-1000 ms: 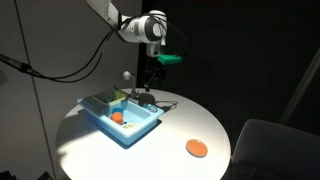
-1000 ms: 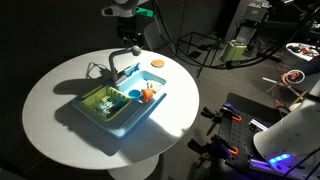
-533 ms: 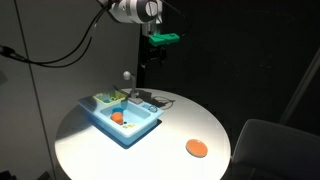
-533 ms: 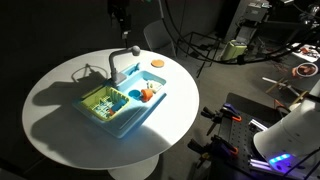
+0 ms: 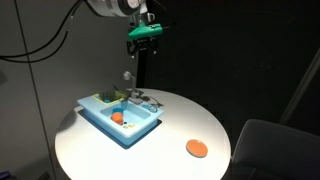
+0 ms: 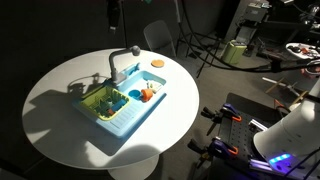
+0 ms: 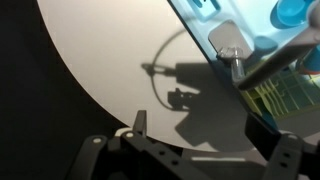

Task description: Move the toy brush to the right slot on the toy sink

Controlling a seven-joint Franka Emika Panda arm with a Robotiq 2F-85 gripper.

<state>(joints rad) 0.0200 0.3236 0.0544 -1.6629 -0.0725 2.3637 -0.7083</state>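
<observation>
The light blue toy sink (image 5: 135, 128) (image 6: 128, 118) stands on the round white table, with its grey faucet (image 5: 127, 78) (image 6: 120, 62) at the far rim. An orange toy (image 5: 117, 118) (image 6: 148, 95) lies in the basin, and a green rack (image 6: 100, 101) fills one half. Small dark items lie at the sink's far rim (image 5: 146, 99); I cannot pick out the toy brush for certain. My gripper (image 5: 142, 48) (image 6: 113, 12) hangs high above the faucet. In the wrist view the gripper (image 7: 210, 135) is open and empty, with the faucet (image 7: 228, 40) far below.
The round white table (image 5: 170, 125) (image 6: 60, 90) carries an orange disc (image 5: 196, 148) (image 6: 157, 64) apart from the sink. Black cables and equipment stand beyond the table (image 6: 235, 45). A dark chair (image 5: 275, 145) is beside the table.
My arm has risen from well above the table behind the sink to high over it. The gripper holds nothing. The sink and its contents have not moved.
</observation>
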